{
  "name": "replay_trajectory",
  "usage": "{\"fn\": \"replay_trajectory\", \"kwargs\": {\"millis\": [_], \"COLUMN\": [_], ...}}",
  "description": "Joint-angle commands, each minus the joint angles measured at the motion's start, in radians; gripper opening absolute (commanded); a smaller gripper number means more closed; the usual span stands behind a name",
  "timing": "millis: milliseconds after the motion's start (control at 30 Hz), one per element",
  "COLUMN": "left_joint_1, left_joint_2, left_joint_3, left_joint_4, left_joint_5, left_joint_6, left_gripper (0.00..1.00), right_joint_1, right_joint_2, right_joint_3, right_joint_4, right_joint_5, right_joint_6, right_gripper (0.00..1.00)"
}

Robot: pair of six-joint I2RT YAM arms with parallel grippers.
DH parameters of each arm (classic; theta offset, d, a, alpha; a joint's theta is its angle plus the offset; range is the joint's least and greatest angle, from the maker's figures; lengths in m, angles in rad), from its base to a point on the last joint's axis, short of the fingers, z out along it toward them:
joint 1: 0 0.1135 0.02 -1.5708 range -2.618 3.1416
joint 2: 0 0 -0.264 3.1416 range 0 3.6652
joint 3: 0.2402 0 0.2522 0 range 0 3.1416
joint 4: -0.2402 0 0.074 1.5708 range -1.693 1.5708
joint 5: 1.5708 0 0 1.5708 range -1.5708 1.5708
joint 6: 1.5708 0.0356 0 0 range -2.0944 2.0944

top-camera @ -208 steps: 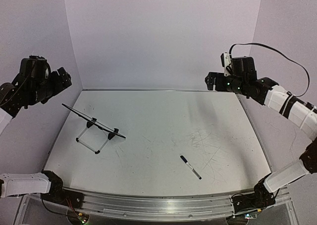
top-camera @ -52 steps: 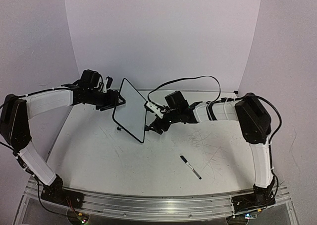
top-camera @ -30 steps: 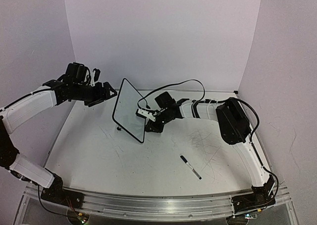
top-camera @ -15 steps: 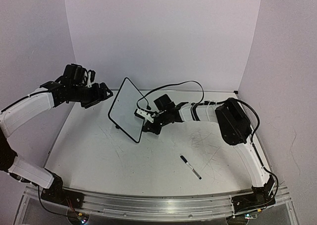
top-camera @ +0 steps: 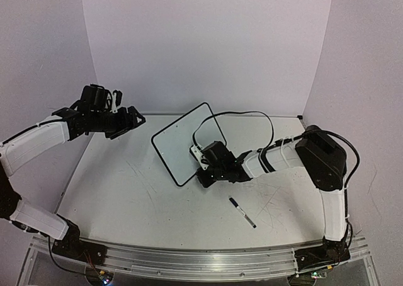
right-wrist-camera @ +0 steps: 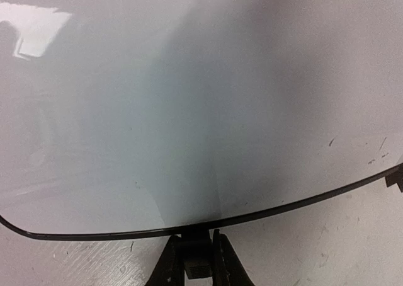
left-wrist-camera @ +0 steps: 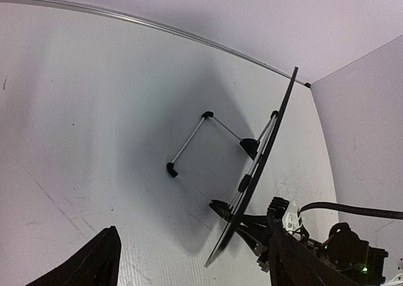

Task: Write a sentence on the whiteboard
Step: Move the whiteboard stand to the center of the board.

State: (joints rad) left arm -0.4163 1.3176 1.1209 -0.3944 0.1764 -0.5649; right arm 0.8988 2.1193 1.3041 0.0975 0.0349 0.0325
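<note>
The right gripper (top-camera: pixel 203 172) is clenched on the tilted whiteboard's (top-camera: pixel 182 144) lower edge at frame centre. The left gripper (top-camera: pixel 131 118), at upper left, is released and apart from it. A marker (top-camera: pixel 242 212) lies at lower right.

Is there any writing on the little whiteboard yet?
No, the whiteboard is blank white all over, with no words on it.

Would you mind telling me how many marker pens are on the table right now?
1. The marker lies loose on the tabletop, right of centre, nearer the top camera than the whiteboard. No other is hidden behind the board.
</note>
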Motion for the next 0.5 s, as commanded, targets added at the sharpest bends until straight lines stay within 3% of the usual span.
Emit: {"fn": "replay_trajectory", "kwargs": {"millis": [0,133,267,400,467], "left_joint_1": [-0.015,-0.026,-0.033,-0.048,-0.051], "left_joint_2": [-0.059,-0.134,-0.166,-0.105,-0.066], "left_joint_3": [-0.12,-0.273,-0.433,-0.459,-0.443], "left_joint_4": [0.164,0.328,0.504,0.555,0.567], "left_joint_5": [0.104,0.162,0.222,0.236,0.253], "left_joint_6": [-0.066,-0.131,-0.194,-0.164,-0.131], "left_gripper": [0.82,0.83,0.84,0.84,0.84], "right_joint_1": [0.078,0.16,0.198,0.204,0.205], "right_joint_2": [-0.046,0.006,0.055,0.062,0.061], "right_joint_3": [-0.013,0.065,0.111,0.11,0.109], "right_joint_4": [0.044,-0.028,-0.031,-0.033,-0.034], "right_joint_5": [0.36,0.485,0.477,0.442,0.429], "right_joint_6": [0.417,0.582,0.577,0.57,0.55], "right_gripper": [0.0,0.0,0.0,0.0,0.13]}}
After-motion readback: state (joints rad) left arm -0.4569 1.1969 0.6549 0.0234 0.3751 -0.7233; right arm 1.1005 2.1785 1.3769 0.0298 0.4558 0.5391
